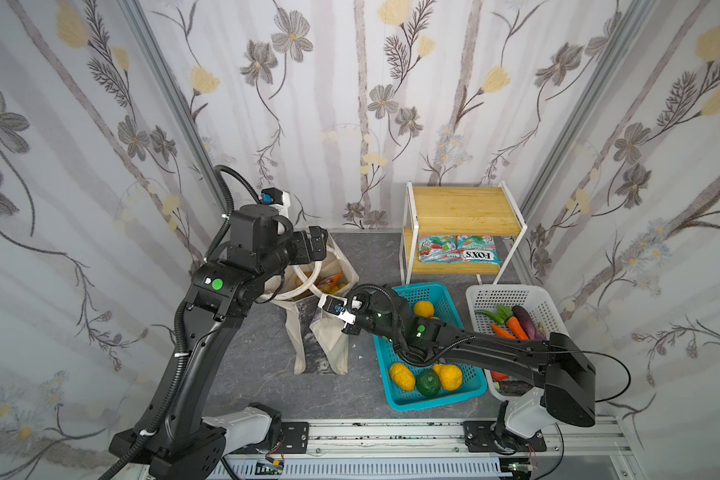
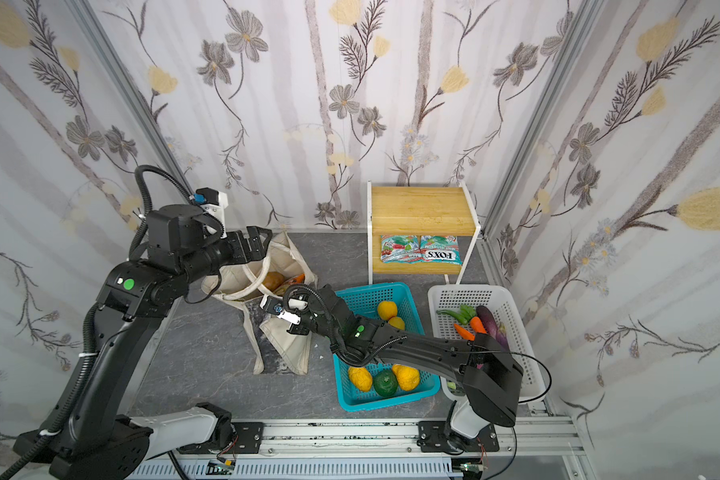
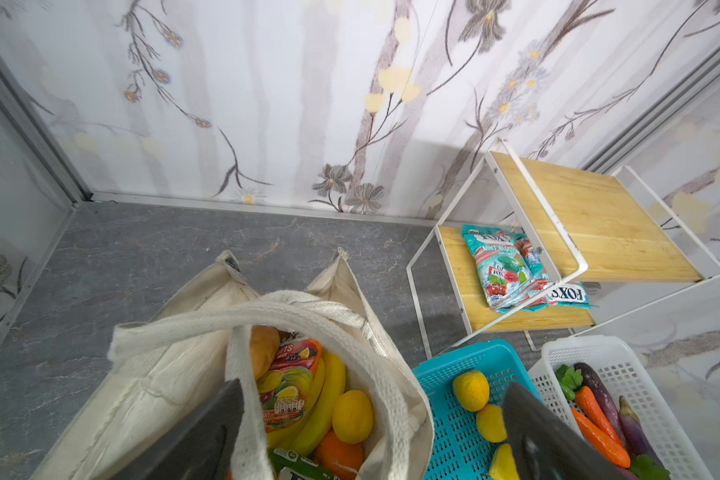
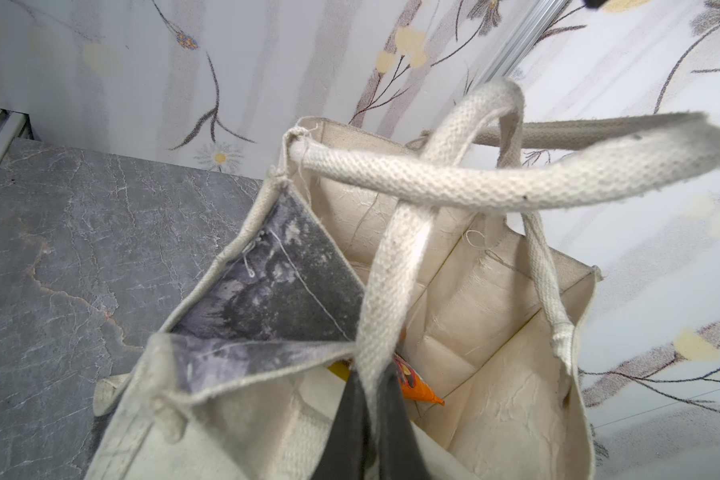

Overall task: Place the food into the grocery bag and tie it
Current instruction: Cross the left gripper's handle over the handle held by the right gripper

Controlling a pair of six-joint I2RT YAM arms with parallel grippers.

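The grocery bag (image 1: 344, 266) (image 2: 294, 253) stands open on the grey floor, cream canvas with a smudgy grey panel (image 4: 275, 291). Inside lie a banana bunch (image 3: 325, 399), a small yellow fruit (image 3: 352, 415), an orange (image 3: 339, 455), a brown bulb (image 3: 262, 349) and glossy snack packets (image 3: 292, 382). My left gripper (image 1: 317, 245) (image 3: 373, 384) hangs open over the bag's mouth, with a strap handle (image 3: 308, 311) looping between its fingers, unclamped. My right gripper (image 1: 324, 302) (image 4: 373, 399) is shut on the other strap (image 4: 391, 270) at the bag's near rim. The two straps cross (image 4: 433, 183).
A teal basket (image 1: 433, 291) holding yellow fruits and a green one sits right of the bag, under my right arm. Further right is a white basket (image 1: 499, 293) of carrots and eggplants. A wooden shelf (image 1: 462, 208) with candy packets (image 1: 458, 249) stands at the back wall.
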